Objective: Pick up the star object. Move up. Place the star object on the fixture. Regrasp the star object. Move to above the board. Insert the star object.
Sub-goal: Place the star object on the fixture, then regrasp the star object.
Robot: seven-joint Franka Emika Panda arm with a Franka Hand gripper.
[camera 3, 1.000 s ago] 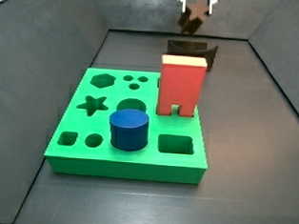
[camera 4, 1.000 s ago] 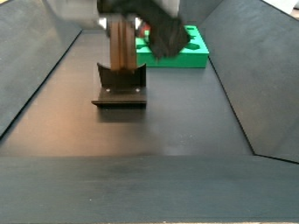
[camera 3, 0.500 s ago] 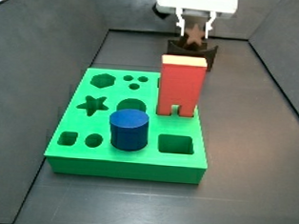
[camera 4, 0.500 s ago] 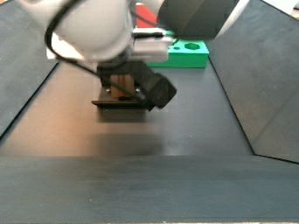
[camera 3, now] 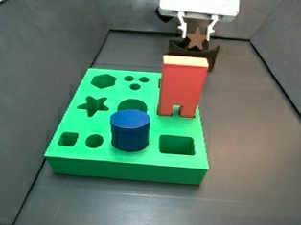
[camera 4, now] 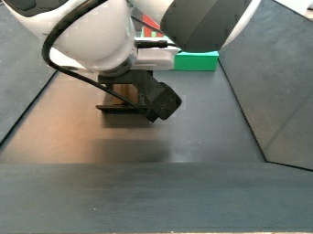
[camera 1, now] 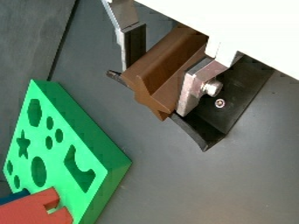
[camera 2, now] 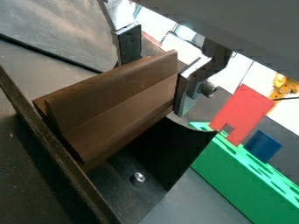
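Note:
The star object is a dark brown ridged prism lying aslant between my gripper's silver fingers, which are shut on it. In both wrist views it sits right over the dark fixture; whether it touches I cannot tell. From another wrist angle the star object fills the gripper, above the fixture's base plate. In a side view the gripper hangs behind the red block, the star object's end facing me. The green board shows its star hole. The arm hides most of the fixture.
A tall red block and a blue cylinder stand in the board, the red block just in front of the fixture. Dark sloping walls enclose the floor on both sides. The board lies beyond the arm.
The gripper has come down with the star object from high above the fixture to just over it; the last half second shows almost no motion.

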